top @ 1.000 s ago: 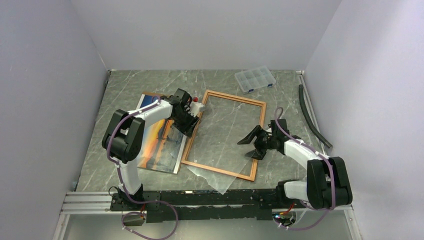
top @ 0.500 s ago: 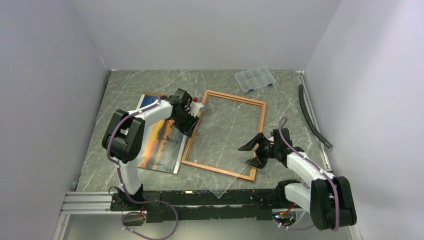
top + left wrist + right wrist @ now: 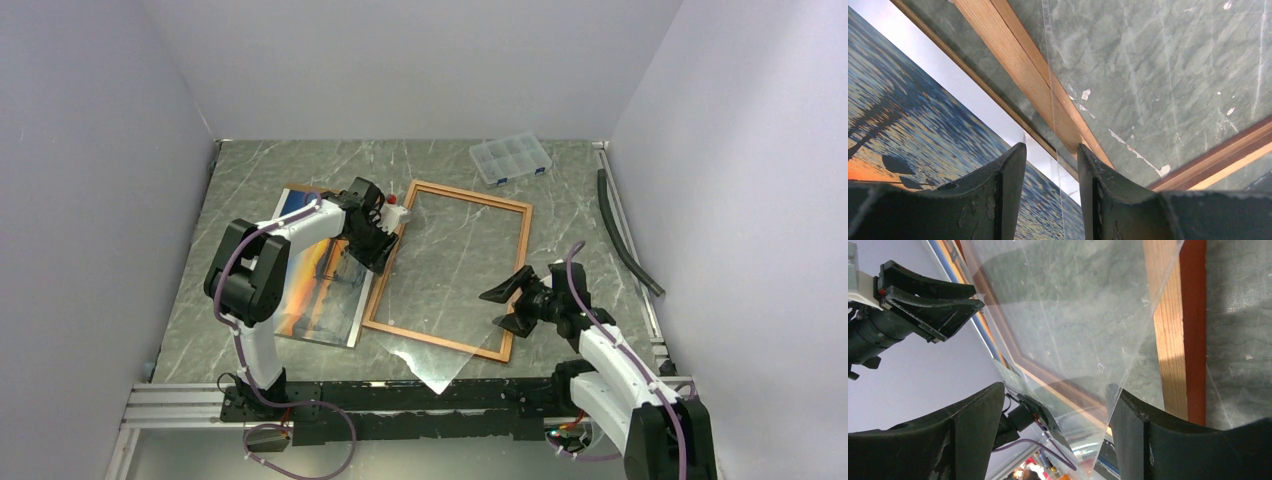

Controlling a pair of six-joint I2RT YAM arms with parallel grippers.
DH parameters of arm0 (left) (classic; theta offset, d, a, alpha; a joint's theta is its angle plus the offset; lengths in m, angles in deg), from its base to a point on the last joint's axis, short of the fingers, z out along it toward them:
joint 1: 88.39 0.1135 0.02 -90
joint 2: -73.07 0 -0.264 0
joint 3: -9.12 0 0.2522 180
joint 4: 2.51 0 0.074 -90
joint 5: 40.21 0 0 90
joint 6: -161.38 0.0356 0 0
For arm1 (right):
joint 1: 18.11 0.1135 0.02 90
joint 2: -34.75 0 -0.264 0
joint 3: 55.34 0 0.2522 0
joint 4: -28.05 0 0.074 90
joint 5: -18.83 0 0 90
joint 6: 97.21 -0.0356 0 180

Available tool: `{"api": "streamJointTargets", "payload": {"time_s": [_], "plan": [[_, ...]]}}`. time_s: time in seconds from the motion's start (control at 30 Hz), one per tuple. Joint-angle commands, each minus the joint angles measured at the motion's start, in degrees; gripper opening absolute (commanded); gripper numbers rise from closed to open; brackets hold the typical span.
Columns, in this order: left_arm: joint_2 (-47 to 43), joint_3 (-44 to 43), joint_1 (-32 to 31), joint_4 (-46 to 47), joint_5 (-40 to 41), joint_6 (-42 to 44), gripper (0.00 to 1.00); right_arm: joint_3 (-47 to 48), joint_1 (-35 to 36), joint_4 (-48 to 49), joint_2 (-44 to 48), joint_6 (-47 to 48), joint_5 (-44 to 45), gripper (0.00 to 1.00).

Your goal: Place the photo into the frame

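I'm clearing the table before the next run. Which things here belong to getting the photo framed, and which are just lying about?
For the job:
- the photo
- the frame
- loose clear pane, lying skewed across the frame

Lying about:
- compartment box, at the far edge
- black strip, along the right side

The photo [image 3: 320, 300] has an orange sky over rippled blue water (dark silhouettes in it) and a white edge. The frame [image 3: 1008, 50] is reddish-brown wood. The table [image 3: 260, 175] is grey-green marble, veined white. The left arm [image 3: 290, 228] and right arm [image 3: 615, 350] are white and black.
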Motion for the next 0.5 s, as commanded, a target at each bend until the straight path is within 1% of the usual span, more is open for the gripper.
{"api": "streamJointTargets", "payload": {"time_s": [0.0, 0.1, 0.23, 0.3, 0.43, 0.47], "plan": [[2.6, 1.3, -0.3, -1.2, 5.1, 1.9, 0.47, -0.2, 0.9, 6.0, 3.4, -2.2, 3.3, 0.77], [2.6, 0.6, -0.3, -2.0, 4.6, 1.9, 0.43, 3.2, 1.0, 7.6, 1.6, 0.9, 4.2, 0.73], [2.5, -0.8, -0.3, -3.6, 4.0, 1.7, 0.4, 10.1, 1.0, 6.0, -3.6, 6.9, 5.8, 0.62], [2.1, -1.3, -0.3, -4.5, 3.2, 1.6, 0.39, 11.6, 1.0, 6.3, -5.7, 7.8, 6.3, 0.5], [1.4, -2.7, -0.3, -6.0, 1.7, 1.4, 0.37, 14.0, 1.0, 7.1, -9.7, 10.0, 5.6, 0.16], [1.2, -3.2, -0.2, -6.5, 1.6, 1.4, 0.37, 15.1, 1.0, 6.5, -10.8, 11.3, 5.4, 0.1]]}}
